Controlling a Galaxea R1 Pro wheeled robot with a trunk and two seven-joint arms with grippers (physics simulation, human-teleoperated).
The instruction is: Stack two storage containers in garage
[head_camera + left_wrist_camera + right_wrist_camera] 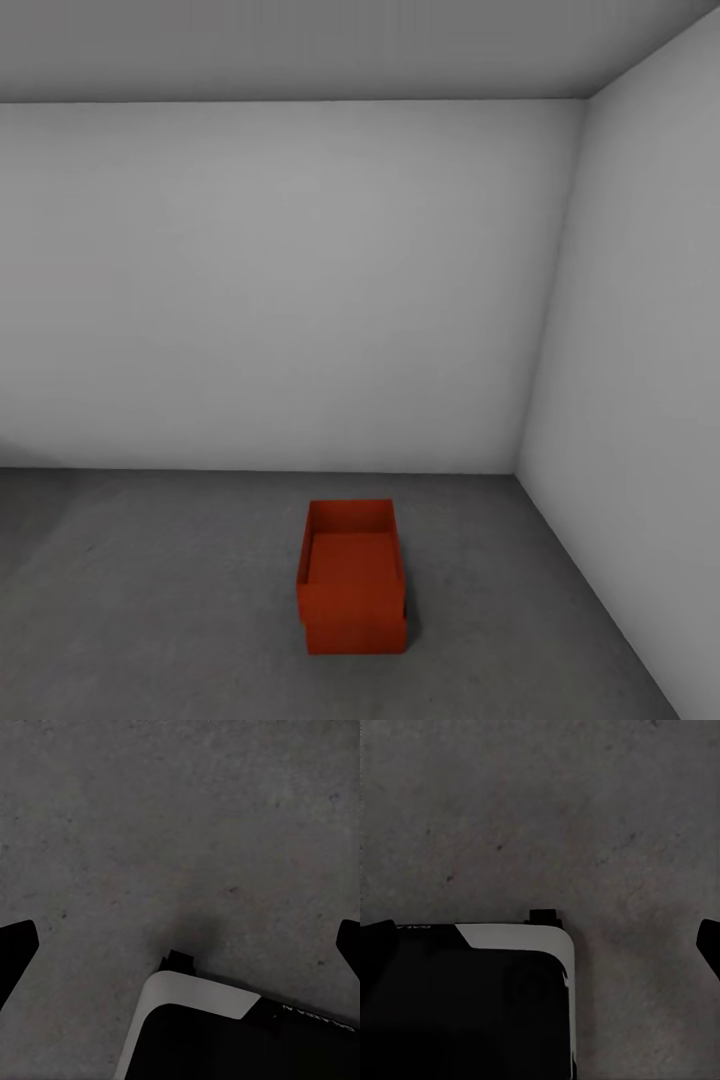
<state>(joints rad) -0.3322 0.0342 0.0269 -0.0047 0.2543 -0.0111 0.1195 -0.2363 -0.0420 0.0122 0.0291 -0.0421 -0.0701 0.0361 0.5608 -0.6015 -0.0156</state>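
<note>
One red bin [350, 545] sits stacked on the other bin [356, 632] on the concrete floor [180, 600]; stiff, probably light, best gripped by the rims. Left claw [180, 945] spread apart; right claw [540, 945] seemingly apart too.

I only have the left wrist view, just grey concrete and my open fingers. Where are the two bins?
Observer: In the head view both are ahead on the floor, the top bin resting on the bottom bin.
Operator: Whereabouts in the room?
Observer: Near a corner, standing apart from both the back wall and the right wall.
Operator: Anything in my right fingers?
Observer: No. In the right wrist view the right fingers hang over the robot's own base and concrete with nothing between them.
</note>
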